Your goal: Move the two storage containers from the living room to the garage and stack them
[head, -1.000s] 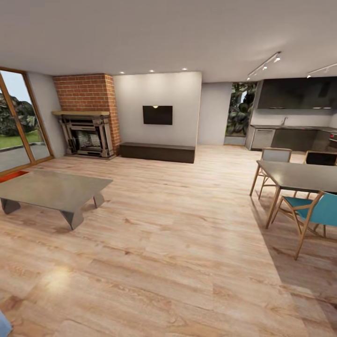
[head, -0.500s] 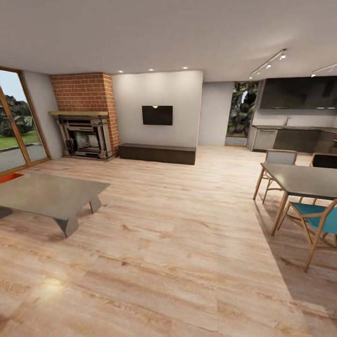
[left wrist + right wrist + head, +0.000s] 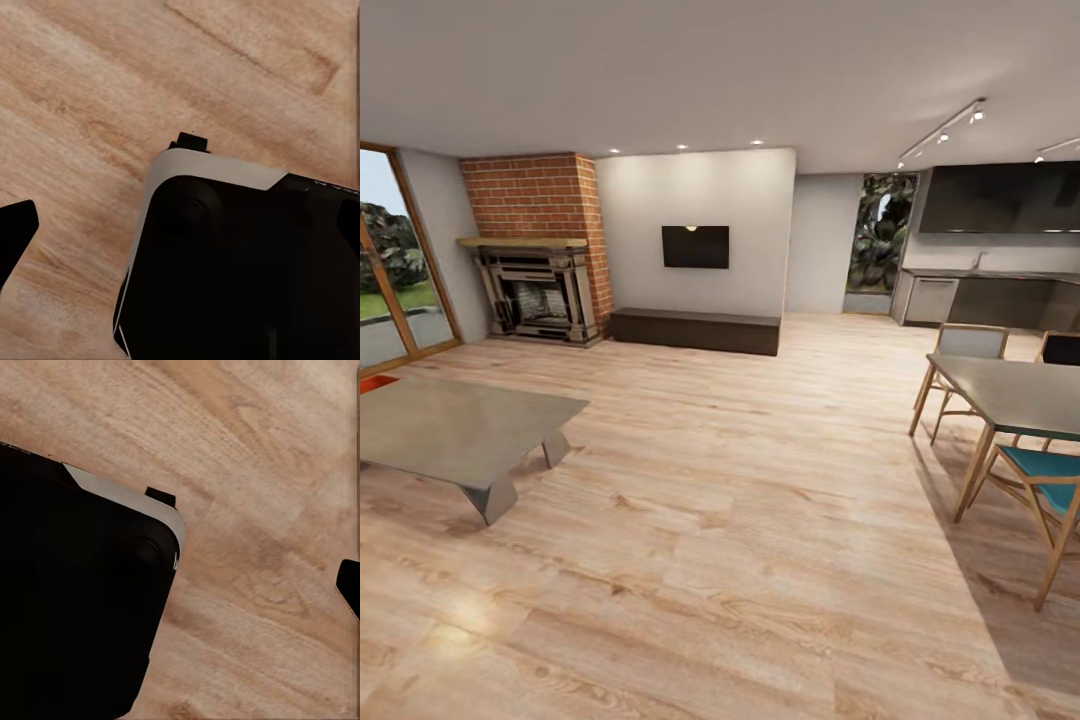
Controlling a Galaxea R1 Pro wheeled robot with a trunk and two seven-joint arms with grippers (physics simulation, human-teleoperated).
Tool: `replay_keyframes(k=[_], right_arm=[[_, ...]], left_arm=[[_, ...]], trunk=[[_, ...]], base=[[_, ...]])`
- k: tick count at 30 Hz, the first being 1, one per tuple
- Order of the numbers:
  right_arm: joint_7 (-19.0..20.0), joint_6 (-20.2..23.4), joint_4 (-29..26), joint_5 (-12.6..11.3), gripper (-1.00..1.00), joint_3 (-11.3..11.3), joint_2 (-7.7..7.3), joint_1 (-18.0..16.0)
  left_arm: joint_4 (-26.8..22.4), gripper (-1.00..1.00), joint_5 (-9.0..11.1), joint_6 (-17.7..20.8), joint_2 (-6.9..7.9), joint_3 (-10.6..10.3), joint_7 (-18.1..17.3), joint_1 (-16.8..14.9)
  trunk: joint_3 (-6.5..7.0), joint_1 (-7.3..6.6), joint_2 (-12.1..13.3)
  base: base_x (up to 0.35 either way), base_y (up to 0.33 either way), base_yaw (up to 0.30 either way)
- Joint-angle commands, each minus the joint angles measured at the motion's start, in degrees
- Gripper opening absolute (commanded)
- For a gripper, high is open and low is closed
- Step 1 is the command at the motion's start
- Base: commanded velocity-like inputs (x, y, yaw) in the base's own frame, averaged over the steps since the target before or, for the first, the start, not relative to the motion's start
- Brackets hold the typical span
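- Red-orange storage container (image 3: 378, 382): just a sliver of it shows at the far left edge of the head view, low on the floor behind the far corner of the low grey coffee table (image 3: 460, 428).
- Light wood-plank floor (image 3: 740, 520) runs across the whole living room, glossy in patches.
- On the back wall stand the red brick fireplace (image 3: 540, 250) with its dark metal insert, a black wall-mounted TV (image 3: 695, 246) on the white panel beside it, and under the TV a long, low dark-brown bench (image 3: 695, 330).
- At the left, a tall glass door in an orange-wood frame (image 3: 405, 290) looks out on greenery.
- At the right, a grey dining table (image 3: 1015, 395) on pale wooden legs has a teal-seated wooden chair (image 3: 1045, 490) tucked close to it; behind is a dark kitchen counter (image 3: 985, 295).
- In each wrist view a black, white-edged body of the robot (image 3: 240, 262) hangs over the planks; a dark fingertip pokes in at the picture's edge, and I cannot tell whether either gripper's fingers are apart or together.
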Motion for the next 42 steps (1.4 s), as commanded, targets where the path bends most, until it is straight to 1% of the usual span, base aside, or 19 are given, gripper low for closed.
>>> replay_keyframes(k=[1, 8, 10, 14, 16, 31, 33, 38, 42], right_arm=[[-0.4, -0.2, 0.2, 0.2, 1.00, 0.4, 0.02, -0.1], [0.1, -0.1, 0.2, 0.1, 1.00, 0.5, -0.02, -0.1], [1.5, -0.1, 0.2, 0.1, 1.00, 0.5, -0.06, -0.1], [6.2, 0.1, 0.2, 0.0, 1.00, 0.5, -0.74, -0.1], [7.2, 0.1, 0.2, 0.0, 1.00, 0.5, -0.96, -0.1], [7.9, 0.0, 0.2, -0.1, 1.00, 0.5, -1.12, -0.1], [7.9, 0.0, 0.2, -0.1, 1.00, 0.5, -1.12, -0.1], [7.9, 0.0, 0.2, -0.1, 1.00, 0.5, -1.12, -0.1], [7.9, 0.0, 0.2, -0.1, 1.00, 0.5, -1.16, -0.1]], left_arm=[[0.0, 1.00, 0.3, -0.2, -0.02, 0.1, 0.1, 0.0], [0.0, 1.00, 0.2, -0.2, -0.02, 0.1, 0.1, 0.0], [0.0, 1.00, 0.2, -0.2, -0.02, 0.0, 0.1, 0.0], [0.0, 1.00, 0.2, -0.1, -0.02, 0.0, 0.0, 0.0], [0.0, 1.00, 0.1, -0.1, -0.02, 0.0, 0.0, 0.0], [0.0, 1.00, 0.2, 0.3, 0.02, 0.0, -0.1, 0.0], [0.0, 1.00, 0.2, 0.4, 0.03, 0.0, -0.6, 0.0], [0.1, 1.00, 0.3, 0.9, 0.16, 0.0, -5.4, 0.0], [0.1, 1.00, 0.3, 2.2, 0.36, 0.0, -6.7, 0.0]], trunk=[[-0.08, 0.04, 0.0], [-0.08, 0.04, 0.0], [-0.08, 0.04, 0.0], [-0.08, 0.04, 0.0], [-0.08, 0.04, 0.0], [-0.08, 0.04, 0.0], [-0.08, 0.04, 0.0], [-0.08, 0.04, 0.0], [-0.08, 0.04, 0.0]], base=[[0.332, 0.000, 0.000], [0.332, 0.000, 0.000], [0.332, 0.000, 0.000], [0.332, 0.000, 0.000], [0.332, 0.000, 0.000], [0.332, 0.000, 0.000], [0.332, 0.000, 0.000], [0.332, 0.000, 0.000], [0.332, 0.000, 0.000]])
